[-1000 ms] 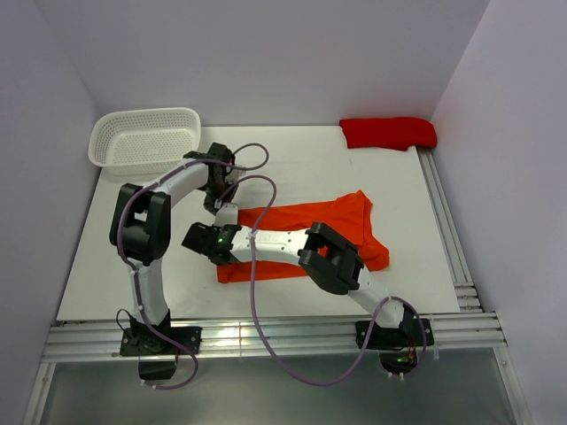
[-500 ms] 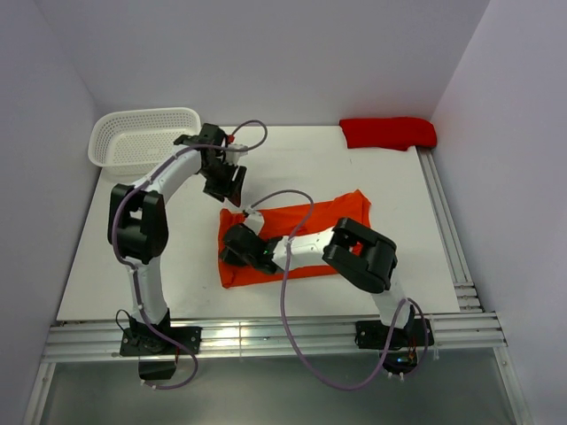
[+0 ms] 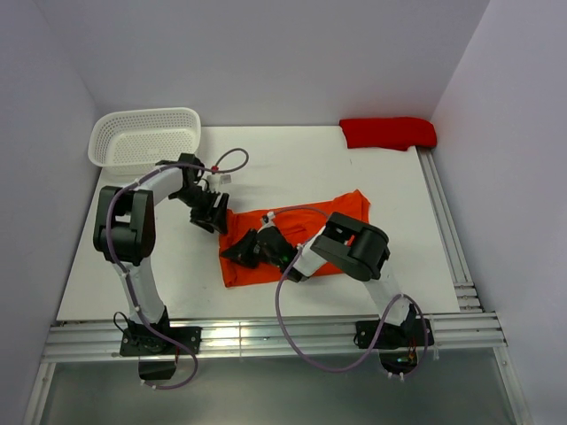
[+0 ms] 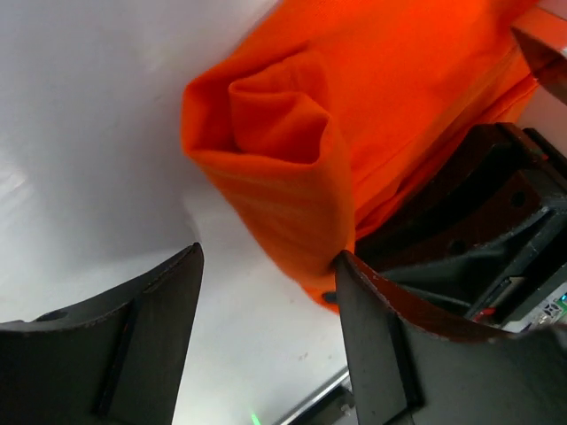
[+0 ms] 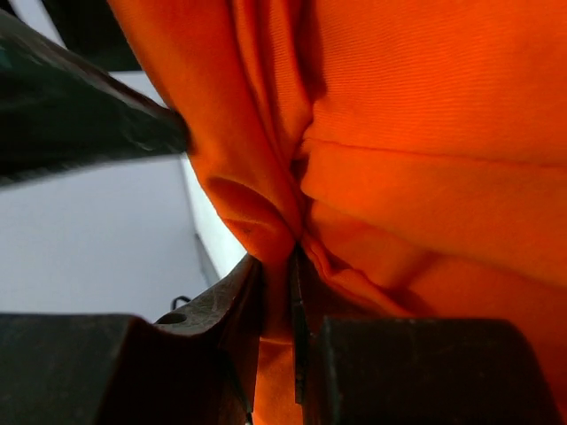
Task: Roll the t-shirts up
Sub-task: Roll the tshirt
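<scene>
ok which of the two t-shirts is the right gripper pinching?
The bright orange t-shirt in the middle: its cloth is pinched in the right gripper. The darker red t-shirt lies bundled at the far right corner, untouched.

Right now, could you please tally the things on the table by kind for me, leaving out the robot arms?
T-shirts: 2 (orange t-shirt, red t-shirt)
Baskets: 1 (white basket)
Total: 3
</scene>
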Robot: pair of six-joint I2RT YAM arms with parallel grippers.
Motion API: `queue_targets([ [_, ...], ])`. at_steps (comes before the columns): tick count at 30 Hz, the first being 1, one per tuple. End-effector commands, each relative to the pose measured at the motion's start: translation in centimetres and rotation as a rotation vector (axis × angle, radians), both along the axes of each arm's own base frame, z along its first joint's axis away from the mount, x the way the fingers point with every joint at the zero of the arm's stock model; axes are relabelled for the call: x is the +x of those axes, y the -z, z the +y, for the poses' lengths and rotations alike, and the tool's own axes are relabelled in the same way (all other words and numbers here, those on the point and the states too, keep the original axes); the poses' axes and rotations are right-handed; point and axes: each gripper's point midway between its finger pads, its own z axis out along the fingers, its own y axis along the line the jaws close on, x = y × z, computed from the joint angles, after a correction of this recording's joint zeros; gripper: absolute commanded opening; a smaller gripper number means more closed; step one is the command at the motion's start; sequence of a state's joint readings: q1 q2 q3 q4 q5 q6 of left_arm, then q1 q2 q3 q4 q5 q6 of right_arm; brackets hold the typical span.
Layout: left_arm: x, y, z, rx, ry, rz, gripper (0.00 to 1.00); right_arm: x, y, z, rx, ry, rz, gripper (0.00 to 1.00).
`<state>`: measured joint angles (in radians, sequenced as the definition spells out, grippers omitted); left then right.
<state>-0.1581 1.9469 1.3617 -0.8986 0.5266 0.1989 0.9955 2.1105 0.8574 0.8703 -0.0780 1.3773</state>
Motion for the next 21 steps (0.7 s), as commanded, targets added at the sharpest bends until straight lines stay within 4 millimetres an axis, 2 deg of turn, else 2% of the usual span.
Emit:
queue_targets([
  [1,1.4,0.3,-1.6,-0.087,0.019,-0.076,0.66,-0.8,0.1,0.1,0.07,-0.023,0.039,0.13],
  [6,2.8,1.4,-2.2,-0.1,-0.053,-0.069,0.61,-0.7,0.2,-0.4,0.073,-0.018,0.05,0.13],
  [9,4.2,1.2,-2.0,-0.068,-0.105,-0.098,0.51,-0.7,1.0,-0.6,0.01,-0.021,0.054,0.13],
  [10,4.6,1.3,-1.6,-0.04,-0.123,-0.105,0.4,-0.8,1.2,-0.7,-0.012,-0.021,0.053,0.14],
  [12,5.2,0.9,-1.4,-0.015,-0.153,-0.113,0.26,-0.6,1.5,-1.0,-0.084,-0.015,0.043,0.16],
  [16,5.3,1.0,-1.1,0.044,-0.157,-0.125,0.0,-0.8,2.1,-1.5,-0.219,-0.015,0.024,0.3],
  [19,5.0,1.1,-1.4,0.088,-0.175,-0.123,0.0,-1.7,2.0,-1.6,-0.281,-0.032,0.012,0.4],
  [21,4.8,1.2,-1.6,0.117,-0.167,-0.127,0.0,-2.3,2.0,-1.9,-0.317,-0.03,0.007,0.42],
])
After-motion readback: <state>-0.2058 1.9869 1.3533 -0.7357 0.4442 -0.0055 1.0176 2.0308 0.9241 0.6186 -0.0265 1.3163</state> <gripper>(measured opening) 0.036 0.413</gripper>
